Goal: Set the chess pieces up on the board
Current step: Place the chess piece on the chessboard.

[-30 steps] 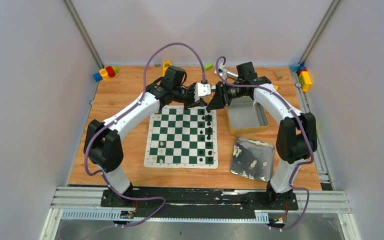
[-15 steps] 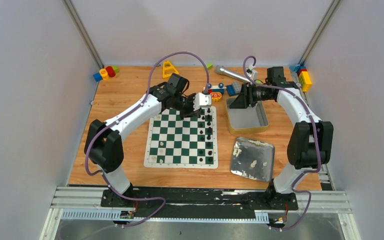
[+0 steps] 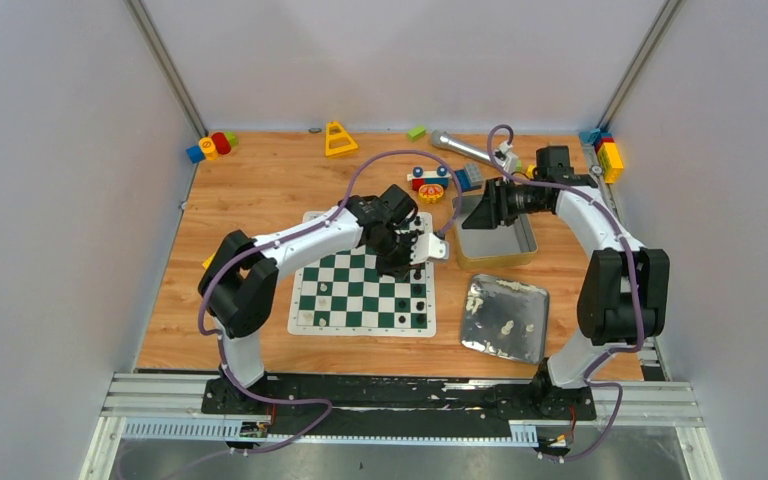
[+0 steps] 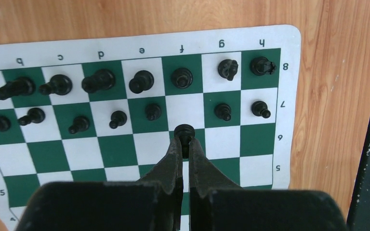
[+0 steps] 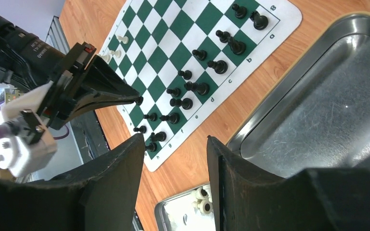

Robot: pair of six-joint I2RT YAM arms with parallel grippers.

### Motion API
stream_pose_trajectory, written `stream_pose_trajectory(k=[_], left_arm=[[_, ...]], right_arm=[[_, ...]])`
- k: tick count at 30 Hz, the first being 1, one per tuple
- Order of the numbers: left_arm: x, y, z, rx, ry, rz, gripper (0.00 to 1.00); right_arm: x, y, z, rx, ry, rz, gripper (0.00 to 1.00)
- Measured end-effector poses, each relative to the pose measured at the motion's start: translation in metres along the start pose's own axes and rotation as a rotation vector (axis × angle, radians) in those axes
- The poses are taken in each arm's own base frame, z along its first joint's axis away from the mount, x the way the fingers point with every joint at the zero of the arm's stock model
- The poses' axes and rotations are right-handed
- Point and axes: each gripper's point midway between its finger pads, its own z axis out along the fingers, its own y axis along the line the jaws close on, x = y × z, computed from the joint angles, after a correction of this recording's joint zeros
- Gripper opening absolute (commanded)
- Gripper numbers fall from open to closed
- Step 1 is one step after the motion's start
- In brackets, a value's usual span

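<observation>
The left gripper [image 4: 184, 143] has its slim, dark, tapering fingers pinched narrow around the neck of a small glossy black plastic pawn [image 4: 184, 130]. The pawn is over the f file, at the line between ranks six and seven, and f7 is bare. Whether its base touches the flat green-and-white checkered mat [image 4: 125, 151] is hard to tell from this angle.

The other black plastic chess pieces [image 4: 142, 82], round-headed and smooth, fill ranks seven and eight. Seen from above, these ranks run along the mat's 3 o'clock edge. Three cream-white pieces [image 5: 120, 38] stand toward its 8 o'clock corner.

The right gripper [image 5: 174, 139] holds nothing, and its broad matte black fingers are spread apart. It hangs over the rim of a deep rectangular silver metal tin [image 3: 500, 240], which lies on the grained wooden table [image 3: 250, 190] at the mat's 3 o'clock side.

At 4 o'clock a shallow, shiny, dented metal tray [image 3: 485, 300] holds several loose cream-white pieces [image 3: 506, 326]. Colourful plastic toy blocks [image 3: 210, 147] are scattered along the table's 12 o'clock edge.
</observation>
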Motion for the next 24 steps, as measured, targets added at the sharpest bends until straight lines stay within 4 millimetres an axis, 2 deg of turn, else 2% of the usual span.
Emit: stream_pose_trajectory(k=[12, 24], left_arm=[[0.027, -0.015, 0.037, 0.063, 0.17, -0.051, 0.03], [0.023, 0.001, 0.044, 0.032, 0.203, -0.063, 0.05]], right_arm=[[-0.002, -0.023, -0.019, 0.064, -0.048, 0.026, 0.51], [-0.001, -0.024, -0.019, 0.064, -0.048, 0.027, 0.51]])
